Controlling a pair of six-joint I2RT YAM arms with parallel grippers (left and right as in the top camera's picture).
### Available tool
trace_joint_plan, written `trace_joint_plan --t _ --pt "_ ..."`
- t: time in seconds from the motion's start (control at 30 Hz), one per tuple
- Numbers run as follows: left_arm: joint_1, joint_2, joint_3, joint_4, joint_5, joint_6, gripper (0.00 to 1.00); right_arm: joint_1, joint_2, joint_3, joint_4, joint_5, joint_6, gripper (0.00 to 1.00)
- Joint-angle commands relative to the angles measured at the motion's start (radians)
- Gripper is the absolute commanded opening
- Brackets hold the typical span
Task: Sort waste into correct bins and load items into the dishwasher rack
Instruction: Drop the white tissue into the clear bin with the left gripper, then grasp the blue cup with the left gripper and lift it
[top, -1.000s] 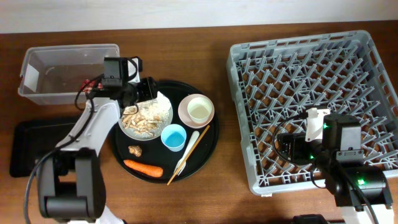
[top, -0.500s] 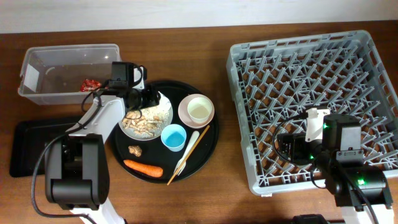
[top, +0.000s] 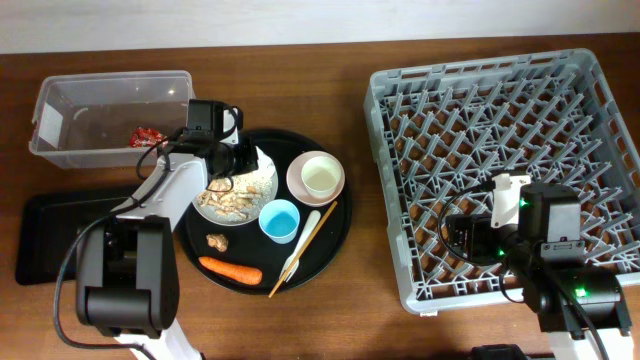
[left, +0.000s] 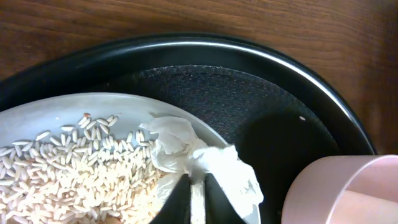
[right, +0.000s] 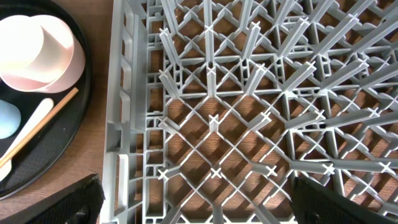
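Left gripper (left: 196, 186) pinches crumpled white tissue (left: 199, 155) on the white round plate (left: 62, 109) of pale rice-like scraps (left: 81, 171), inside the large round black tray (left: 261, 124). Left of that tray, clear plastic tub (top: 90, 118), white label (top: 46, 122): unreadable. Right of it, right gripper (right: 199, 194) fingers spread above grey pegged rack (right: 127, 93).

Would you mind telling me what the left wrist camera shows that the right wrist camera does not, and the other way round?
Only the left wrist view: the white plate of rice scraps, and the left end effector closed on the crumpled white tissue. Only the right wrist view: the grey dishwasher rack, the cream cup, the edge of the blue cup, the cream utensil, and the right end effector, open. Both: the pink bowl, the round black tray and the wooden table.
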Motion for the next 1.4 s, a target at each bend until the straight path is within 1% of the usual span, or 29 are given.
trace_joint_plan --t 0.0,0.03,0.23,0.43,0.67,0.77,0.9,0.97,1.1,1.23,1.37 --pt "-0.002 0.009 0.012 0.002 -0.010 0.001 0.02 0.007 -0.001 0.021 0.002 0.009 0.011 0.99" --pt "-0.002 0.009 0.012 0.002 -0.010 0.001 0.01 0.007 -0.001 0.021 0.003 0.009 0.011 0.99" --pt "0.003 0.002 0.021 -0.002 -0.010 0.001 0.01 0.007 -0.001 0.021 0.002 0.009 0.010 0.99" --pt "0.011 -0.091 0.029 -0.006 -0.015 0.001 0.01 0.007 -0.001 0.021 0.003 0.009 0.011 0.99" --pt "0.011 -0.109 0.029 -0.042 -0.015 0.001 0.01 0.007 -0.001 0.021 0.003 0.009 0.011 0.99" --pt "0.011 -0.155 0.029 -0.046 -0.016 0.001 0.01 0.007 -0.001 0.021 0.003 0.009 0.010 0.99" --pt "0.027 -0.245 0.029 -0.047 -0.091 0.001 0.01 0.007 -0.001 0.021 0.003 0.009 0.011 0.99" --pt "0.059 -0.303 0.030 -0.046 -0.127 0.001 0.01 0.007 -0.001 0.021 0.003 0.009 0.011 0.99" --pt "0.160 -0.380 0.039 -0.042 -0.128 0.001 0.01 0.007 -0.001 0.021 0.002 0.008 0.011 0.98" --pt "0.279 -0.383 0.047 0.019 -0.128 0.000 0.01 0.007 -0.001 0.021 0.002 0.009 0.011 0.99" --pt "0.353 -0.351 0.047 0.104 -0.128 0.000 0.01 0.007 -0.001 0.021 0.003 0.008 0.011 0.99"
